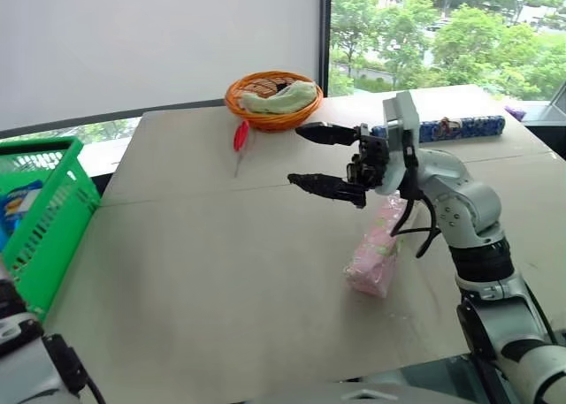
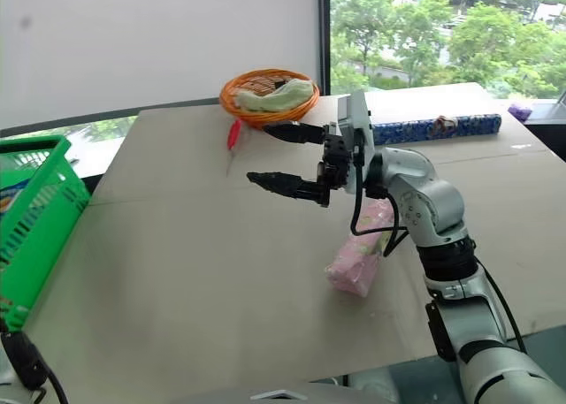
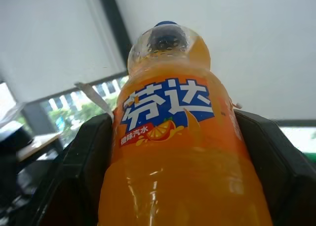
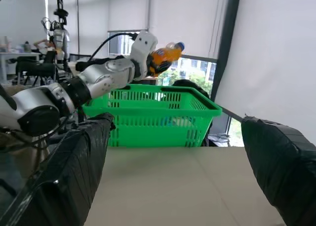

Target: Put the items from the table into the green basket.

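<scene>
Head views: right gripper hangs wide open and empty over the table, above the pink packet; green basket off the table's left edge.
Left wrist: left gripper clamps the orange-drink bottle.
Right wrist: bottle raised above the basket.

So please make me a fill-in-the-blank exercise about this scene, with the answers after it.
1. The left end effector holds an orange ____ above the green basket.
2. The right end effector is ____ and holds nothing.
3. The pink packet lies on the ____.
4. The screwdriver lies beside the orange ____.

Answers: bottle; open; table; bowl
</scene>
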`<action>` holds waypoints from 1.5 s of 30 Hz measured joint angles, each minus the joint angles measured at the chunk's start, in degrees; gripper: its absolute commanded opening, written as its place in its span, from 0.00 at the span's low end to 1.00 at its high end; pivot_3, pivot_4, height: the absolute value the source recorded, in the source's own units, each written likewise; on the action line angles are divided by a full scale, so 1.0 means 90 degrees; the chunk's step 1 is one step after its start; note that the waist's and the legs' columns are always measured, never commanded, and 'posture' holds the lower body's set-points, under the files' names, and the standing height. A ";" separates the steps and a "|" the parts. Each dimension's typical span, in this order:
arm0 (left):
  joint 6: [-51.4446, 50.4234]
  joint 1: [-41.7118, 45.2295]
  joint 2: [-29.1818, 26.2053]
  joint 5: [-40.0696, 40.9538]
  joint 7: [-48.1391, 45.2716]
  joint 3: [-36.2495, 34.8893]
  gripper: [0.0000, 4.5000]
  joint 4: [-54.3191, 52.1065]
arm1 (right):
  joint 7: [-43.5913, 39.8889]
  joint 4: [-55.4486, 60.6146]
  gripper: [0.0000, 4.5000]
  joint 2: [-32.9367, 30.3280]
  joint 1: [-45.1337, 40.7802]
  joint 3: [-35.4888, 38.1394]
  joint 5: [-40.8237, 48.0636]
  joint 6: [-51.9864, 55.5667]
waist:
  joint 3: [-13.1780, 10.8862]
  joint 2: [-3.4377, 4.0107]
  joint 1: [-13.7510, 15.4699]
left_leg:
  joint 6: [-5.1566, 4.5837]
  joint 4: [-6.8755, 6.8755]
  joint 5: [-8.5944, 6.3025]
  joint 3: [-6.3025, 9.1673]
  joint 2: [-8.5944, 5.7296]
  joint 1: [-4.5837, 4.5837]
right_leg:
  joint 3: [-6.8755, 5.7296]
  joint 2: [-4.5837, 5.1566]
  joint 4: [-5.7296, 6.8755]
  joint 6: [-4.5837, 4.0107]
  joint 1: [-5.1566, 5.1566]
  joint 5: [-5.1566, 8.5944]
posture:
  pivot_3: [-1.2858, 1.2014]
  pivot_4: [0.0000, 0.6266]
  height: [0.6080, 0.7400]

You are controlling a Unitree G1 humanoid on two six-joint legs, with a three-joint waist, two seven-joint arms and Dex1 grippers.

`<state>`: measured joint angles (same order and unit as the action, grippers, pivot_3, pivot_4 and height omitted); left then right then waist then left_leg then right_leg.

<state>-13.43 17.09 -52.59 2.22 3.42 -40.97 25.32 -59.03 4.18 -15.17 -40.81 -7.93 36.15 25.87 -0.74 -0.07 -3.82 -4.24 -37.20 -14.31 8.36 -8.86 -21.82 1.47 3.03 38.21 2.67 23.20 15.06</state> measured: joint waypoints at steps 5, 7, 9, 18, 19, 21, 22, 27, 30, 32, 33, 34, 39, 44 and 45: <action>-0.0279 -0.0614 0.0054 0.0025 -0.0222 -0.0074 0.99 -0.0156 | -0.0023 -0.0156 1.00 0.0217 -0.0189 -0.0036 -0.0152 -0.0139 | 0.0020 -0.0070 0.0390 | 0.0039 -0.0005 -0.0001 -0.0008 -0.0001 0.0002 | 0.0004 0.0002 0.0024 -0.0009 0.0002 -0.0006 | 0.53 0.00 1.00; -0.0280 -0.0657 0.0057 0.0037 -0.0291 -0.0061 0.99 -0.0249 | -0.0054 -0.0140 1.00 0.0252 -0.0196 -0.0071 -0.0165 -0.0140 | 0.0021 -0.0071 0.0503 | 0.0050 -0.0005 0.0006 -0.0014 -0.0001 0.0007 | 0.0009 0.0001 0.0029 -0.0017 0.0002 -0.0013 | 0.53 0.00 1.00; -0.0276 -0.0655 0.0059 0.0087 -0.0292 -0.0089 0.99 -0.0250 | -0.0057 -0.0124 1.00 0.0248 -0.0195 -0.0080 -0.0185 -0.0136 | 0.0021 -0.0071 0.0564 | 0.0045 -0.0003 0.0003 -0.0014 0.0000 0.0015 | 0.0009 0.0001 0.0048 -0.0019 0.0003 -0.0015 | 0.53 0.00 1.00; 0.0766 0.0148 0.0321 0.0619 -0.1096 0.0385 0.99 -0.0256 | 0.0031 -0.0014 1.00 -0.0008 -0.0071 -0.0016 -0.0259 -0.0126 | 0.0026 -0.0078 0.0676 | 0.0088 0.0006 0.0030 -0.0004 0.0023 0.0021 | -0.0002 -0.0019 0.0074 -0.0058 0.0015 -0.0039 | 0.51 0.00 1.00; 0.0822 0.0307 0.0533 0.0849 -0.1467 0.0601 0.99 -0.0500 | 0.0073 -0.0005 1.00 -0.0102 -0.0033 0.0032 -0.0271 -0.0128 | 0.0029 -0.0081 0.0682 | 0.0088 0.0004 0.0031 -0.0005 0.0022 0.0019 | -0.0002 -0.0017 0.0073 -0.0058 0.0015 -0.0039 | 0.51 0.00 1.00; 0.0778 0.0452 0.0956 0.1300 -0.2136 0.1154 0.99 -0.1197 | 0.0129 0.0004 1.00 -0.0280 0.0059 0.0171 -0.0327 -0.0141 | 0.0043 -0.0103 0.0658 | 0.0100 0.0000 0.0039 -0.0011 0.0021 0.0015 | 0.0003 -0.0014 0.0069 -0.0058 0.0016 -0.0040 | 0.50 0.00 1.00; 0.0751 0.0461 0.1012 0.1360 -0.2237 0.1266 0.99 -0.1306 | 0.0134 0.0004 1.00 -0.0312 0.0079 0.0192 -0.0336 -0.0142 | 0.0043 -0.0104 0.0642 | 0.0100 0.0001 0.0039 -0.0012 0.0021 0.0015 | 0.0004 -0.0014 0.0069 -0.0058 0.0016 -0.0040 | 0.50 0.00 1.00; 0.0057 0.0593 0.1661 0.1761 -0.3434 0.2905 0.99 -0.2481 | 0.0353 0.0237 1.00 -0.1111 0.0855 0.0711 -0.0472 -0.0108 | 0.0034 -0.0088 0.0427 | 0.0097 0.0005 0.0039 -0.0021 0.0020 0.0002 | 0.0014 -0.0012 0.0062 -0.0057 0.0029 -0.0039 | 0.48 0.00 1.00; -0.0614 0.0834 0.2398 0.1753 -0.3577 0.3972 0.99 -0.2882 | 0.0503 0.0559 1.00 -0.1694 0.1535 0.1163 -0.0462 0.0037 | 0.0034 -0.0085 0.0261 | 0.0094 0.0005 0.0038 -0.0020 0.0023 -0.0005 | 0.0013 -0.0013 0.0061 -0.0057 0.0030 -0.0039 | 0.46 0.00 1.00; -0.1152 0.1067 0.2911 0.1666 -0.3737 0.4864 0.99 -0.3000 | 0.0626 0.0896 1.00 -0.2061 0.2170 0.1525 -0.0435 0.0190 | 0.0031 -0.0081 0.0139 | 0.0092 0.0002 0.0037 -0.0017 0.0026 -0.0013 | 0.0011 -0.0012 0.0053 -0.0055 0.0030 -0.0038 | 0.44 0.00 1.00; -0.1244 0.1082 0.2982 0.1665 -0.3799 0.5039 0.99 -0.3031 | 0.0635 0.0934 1.00 -0.2119 0.2272 0.1561 -0.0436 0.0229 | 0.0029 -0.0077 0.0101 | 0.0091 0.0002 0.0036 -0.0018 0.0026 -0.0013 | 0.0012 -0.0012 0.0054 -0.0054 0.0029 -0.0037 | 0.43 0.00 1.00; -0.1438 0.1160 0.3115 0.1668 -0.3891 0.5283 0.99 -0.3038 | 0.0670 0.1067 1.00 -0.2219 0.2499 0.1678 -0.0436 0.0276 | 0.0027 -0.0072 0.0042 | 0.0086 0.0001 0.0033 -0.0018 0.0027 -0.0014 | 0.0011 -0.0012 0.0051 -0.0054 0.0029 -0.0037 | 0.42 0.00 1.00; -0.3045 0.1663 0.4349 0.2050 -0.4000 0.5966 0.99 -0.2855 | 0.1141 0.1947 1.00 -0.2463 0.3865 0.2305 -0.0346 0.0486 | 0.0002 -0.0018 -0.0472 | 0.0058 -0.0019 0.0016 -0.0019 0.0037 -0.0015 | 0.0008 -0.0016 0.0055 -0.0046 0.0020 -0.0034 | 0.38 0.00 1.00; -0.3863 0.1936 0.4902 0.2052 -0.3954 0.6193 0.99 -0.2167 | 0.1576 0.2614 1.00 -0.2438 0.4878 0.2552 -0.0370 0.0486 | 0.0001 0.0031 -0.0865 | 0.0059 -0.0024 0.0015 -0.0014 0.0051 0.0001 | -0.0005 -0.0024 0.0049 -0.0017 -0.0005 -0.0016 | 0.36 0.00 1.00; -0.3920 0.1947 0.4948 0.2018 -0.3928 0.6212 0.99 -0.2063 | 0.1628 0.2672 1.00 -0.2425 0.4932 0.2559 -0.0369 0.0496 | -0.0004 0.0038 -0.0927 | 0.0060 -0.0026 0.0015 -0.0015 0.0051 0.0001 | -0.0004 -0.0024 0.0047 -0.0016 -0.0006 -0.0015 | 0.35 0.00 1.00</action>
<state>-48.70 34.61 -8.06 20.38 -31.93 14.94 6.75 -44.38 28.23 -36.99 3.58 15.10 32.83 30.33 -0.77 0.27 -12.16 -3.71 -37.43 -14.17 8.22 -8.41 -21.81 1.44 2.81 38.64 2.53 23.15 14.92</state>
